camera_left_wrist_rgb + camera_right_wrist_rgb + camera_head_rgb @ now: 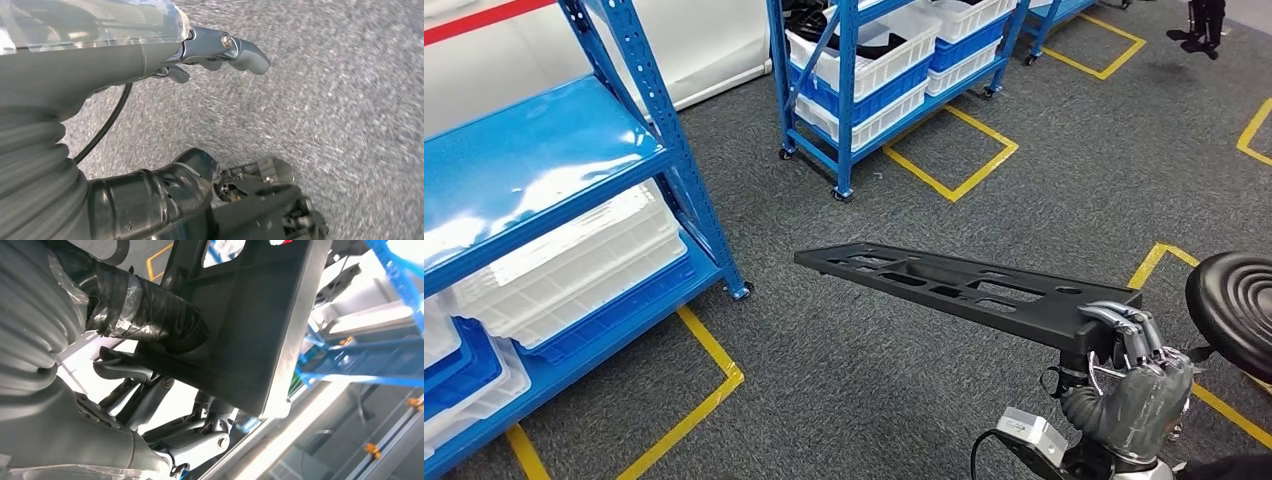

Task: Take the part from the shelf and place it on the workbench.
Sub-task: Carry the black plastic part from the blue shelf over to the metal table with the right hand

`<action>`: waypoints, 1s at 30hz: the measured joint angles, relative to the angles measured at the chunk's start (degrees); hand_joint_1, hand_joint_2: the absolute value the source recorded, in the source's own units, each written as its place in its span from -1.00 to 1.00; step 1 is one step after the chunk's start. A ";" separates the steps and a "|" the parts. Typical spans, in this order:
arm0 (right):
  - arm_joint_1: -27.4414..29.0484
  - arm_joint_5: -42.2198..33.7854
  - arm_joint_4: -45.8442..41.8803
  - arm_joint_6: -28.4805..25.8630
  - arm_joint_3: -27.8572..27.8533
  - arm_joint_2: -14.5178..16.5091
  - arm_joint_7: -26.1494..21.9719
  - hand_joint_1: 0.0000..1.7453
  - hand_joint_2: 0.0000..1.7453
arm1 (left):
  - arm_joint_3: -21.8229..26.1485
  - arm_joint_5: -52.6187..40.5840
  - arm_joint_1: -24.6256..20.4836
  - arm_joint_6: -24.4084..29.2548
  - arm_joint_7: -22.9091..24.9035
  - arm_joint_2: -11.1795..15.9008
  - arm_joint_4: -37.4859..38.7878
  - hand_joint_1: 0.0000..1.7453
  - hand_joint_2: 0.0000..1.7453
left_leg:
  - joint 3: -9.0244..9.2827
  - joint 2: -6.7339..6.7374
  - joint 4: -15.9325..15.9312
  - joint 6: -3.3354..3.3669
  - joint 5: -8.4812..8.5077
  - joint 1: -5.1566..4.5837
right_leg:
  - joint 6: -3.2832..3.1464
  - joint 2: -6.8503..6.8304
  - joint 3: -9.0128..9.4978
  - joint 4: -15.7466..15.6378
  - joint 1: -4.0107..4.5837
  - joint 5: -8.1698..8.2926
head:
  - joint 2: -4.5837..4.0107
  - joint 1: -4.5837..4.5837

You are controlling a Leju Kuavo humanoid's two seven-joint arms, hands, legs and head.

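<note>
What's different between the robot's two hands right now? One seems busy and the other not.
The right hand grips one end of a long black slotted part, carrying it flat above the grey floor; the left hand holds nothing and hangs over bare carpet. The right hand's fingers wrap over the part's edge, while the left hand's fingers touch nothing. Both have grey ribbed covers at the wrist.

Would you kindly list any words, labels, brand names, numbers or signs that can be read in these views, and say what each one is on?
None can be read. The black part held by the right hand shows bare, unmarked surfaces in both the head and right wrist views. The white bins on the blue shelf show no legible labels. The yellow floor lines are plain outlines without lettering.
</note>
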 joint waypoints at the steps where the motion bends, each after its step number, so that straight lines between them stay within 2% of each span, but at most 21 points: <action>1: 0.09 -0.10 -0.05 0.01 -0.11 0.07 -0.10 1.00 1.00 | 0.00 -0.02 0.07 0.01 0.01 -0.01 0.00 -1.00 1.00 | -0.02 0.76 -0.01 0.13 -0.01 -0.09 | 0.32 -1.09 -1.65 3.62 -0.15 -1.77 | 0.00 0.03; 2: 0.27 -0.19 -0.09 0.01 -0.23 0.16 -0.21 1.00 1.00 | 0.01 -0.04 0.14 0.01 0.03 0.01 0.00 -1.00 1.00 | -0.05 1.58 0.02 0.17 -0.07 -0.17 | 0.61 -1.52 -3.15 6.92 -0.36 -3.00 | 0.00 0.02; 3: 0.50 -0.28 -0.14 0.01 -0.35 0.27 -0.36 1.00 1.00 | 0.01 -0.05 0.19 0.00 0.05 0.02 0.00 -1.00 1.00 | -0.06 2.37 0.07 0.16 -0.15 -0.21 | 0.84 -1.75 -3.98 8.82 -0.58 -3.34 | 0.00 0.02; 4: 0.73 -0.37 -0.22 0.01 -0.50 0.38 -0.54 1.00 1.00 | 0.02 -0.07 0.20 -0.01 0.08 0.03 0.00 -1.00 1.00 | -0.04 3.12 0.12 0.10 -0.25 -0.22 | 1.01 -1.96 -3.74 8.59 -0.76 -2.64 | 0.00 0.02; 5: 0.94 -0.46 -0.36 0.01 -0.67 0.48 -0.70 1.00 1.00 | 0.02 -0.07 0.17 -0.03 0.09 0.03 0.00 -1.00 1.00 | 0.02 3.80 0.18 -0.02 -0.38 -0.22 | 1.10 -2.32 -2.38 6.23 -0.90 -1.11 | 0.00 0.02; 6: 1.10 -0.57 -0.55 0.00 -0.86 0.60 -0.85 1.00 1.00 | 0.02 -0.07 0.15 -0.06 0.08 0.02 0.00 -1.00 1.00 | 0.13 4.41 0.27 -0.20 -0.56 -0.21 | 1.09 -3.16 -0.20 2.28 -0.94 0.60 | 0.00 0.03; 8: 1.30 -0.84 -0.98 0.00 -1.21 0.88 -1.06 1.00 1.00 | 0.02 -0.07 0.13 -0.11 0.03 0.01 0.00 -1.00 1.00 | 0.34 5.46 0.47 -0.74 -0.96 -0.42 | 0.57 -5.20 3.24 -4.15 -0.45 2.51 | 0.00 0.01; 10: 1.44 -1.09 -1.33 0.01 -1.62 1.17 -1.27 1.00 1.00 | 0.02 -0.05 0.07 -0.12 -0.01 0.01 0.00 -1.00 1.00 | 0.56 6.41 0.50 -1.32 -1.18 -0.59 | -0.14 -5.60 3.88 -5.75 0.14 2.58 | 0.00 -0.03; 12: 1.71 -1.32 -1.75 0.00 -2.16 1.39 -1.46 1.00 1.00 | 0.02 -0.02 -0.11 -0.15 -0.03 -0.02 0.00 -1.00 1.00 | 0.87 6.95 0.53 -1.91 -1.49 -0.46 | -0.83 -4.30 3.90 -6.14 0.08 2.86 | 0.00 -0.04; 14: 1.95 -1.63 -2.18 -0.02 -2.63 1.63 -1.69 1.00 1.00 | 0.03 -0.01 -0.20 -0.22 -0.04 -0.03 0.00 -1.00 1.00 | 0.12 4.87 2.88 -2.36 -3.42 -0.20 | -1.62 -3.15 4.18 -6.73 -0.20 3.23 | 0.00 -0.05; 16: 2.17 -2.03 -2.37 -0.03 -3.08 1.97 -1.99 1.00 1.00 | 0.04 -0.01 -0.09 -0.34 -0.03 -0.03 0.00 -1.00 1.00 | -2.89 1.95 9.57 -2.53 -7.13 0.02 | -2.12 -1.97 4.21 -6.89 -0.27 3.41 | 0.00 -0.07; 17: 2.33 -2.25 -2.39 -0.03 -3.35 2.14 -2.14 1.00 1.00 | 0.04 -0.02 0.00 -0.42 -0.03 -0.03 0.00 -1.00 1.00 | -4.69 1.31 13.35 -2.58 -8.67 0.04 | -2.23 -1.29 4.12 -6.81 -0.20 3.42 | 0.00 -0.09; 18: 2.52 -2.42 -2.40 -0.03 -3.65 2.30 -2.32 1.00 1.00 | 0.04 -0.02 0.10 -0.50 -0.03 -0.03 0.00 -1.00 1.00 | -5.97 1.04 15.92 -2.61 -9.26 0.05 | -2.28 -0.54 4.08 -6.71 -0.12 3.41 | 0.00 -0.10; 19: 2.70 -2.60 -2.43 -0.03 -3.99 2.45 -2.49 1.00 1.00 | 0.05 -0.01 0.18 -0.56 -0.04 -0.03 0.00 -1.00 1.00 | -6.36 0.93 16.50 -2.60 -8.69 0.05 | -2.30 0.24 4.05 -6.59 -0.06 3.41 | 0.00 -0.10; 20: 2.86 -2.76 -2.47 -0.03 -4.33 2.57 -2.63 1.00 1.00 | 0.05 0.00 0.24 -0.60 -0.08 -0.02 0.00 -1.00 1.00 | -5.77 0.80 14.94 -2.52 -7.09 0.06 | -2.28 1.04 4.05 -6.46 -0.03 3.39 | 0.00 -0.10; 21: 3.02 -2.90 -2.54 -0.03 -4.67 2.67 -2.74 1.00 1.00 | 0.06 0.01 0.26 -0.62 -0.14 -0.02 0.00 -1.00 1.00 | -4.37 0.28 11.60 -2.41 -4.85 0.09 | -2.23 1.83 4.04 -6.31 -0.05 3.36 | 0.00 -0.10; 23: 3.25 -3.19 -2.70 -0.03 -5.27 2.80 -2.86 1.00 1.00 | 0.09 0.02 0.28 -0.63 -0.30 0.00 0.00 -1.00 1.00 | -1.49 -2.46 4.61 -2.08 -1.85 0.28 | -1.90 3.23 3.77 -5.81 -0.03 3.25 | 0.00 -0.08; 25: 3.47 -3.43 -2.83 -0.03 -5.81 2.88 -2.95 1.00 1.00 | 0.12 0.02 0.17 -0.68 -0.43 0.00 0.00 -1.00 1.00 | -0.31 -4.23 1.75 -1.78 -1.44 0.27 | -1.21 4.45 3.20 -5.53 -0.15 3.39 | 0.00 -0.08; 27: 3.83 -3.74 -3.04 -0.03 -6.49 2.97 -3.08 1.00 1.00 | 0.14 0.05 -0.01 -0.72 -0.53 -0.03 0.00 -1.00 1.00 | -0.09 -3.19 1.21 -1.22 -1.13 0.15 | -0.41 5.48 2.73 -5.61 -0.44 3.71 | 0.00 -0.09; 28: 4.01 -3.92 -3.17 -0.04 -6.87 3.02 -3.16 1.00 1.00 | 0.15 0.07 -0.05 -0.74 -0.59 -0.03 0.00 -1.00 1.00 | 0.02 -2.50 0.84 -0.79 -0.86 0.16 | -0.12 4.81 2.44 -5.21 -0.41 3.42 | 0.00 -0.03; 30: 4.13 -4.14 -3.35 -0.05 -7.38 3.05 -3.31 1.00 1.00 | 0.16 0.09 -0.01 -0.77 -0.68 -0.05 0.00 -1.00 1.00 | 0.21 -0.87 0.10 -0.07 -0.39 0.22 | 0.27 1.76 0.66 -1.51 -0.31 1.06 | 0.00 0.11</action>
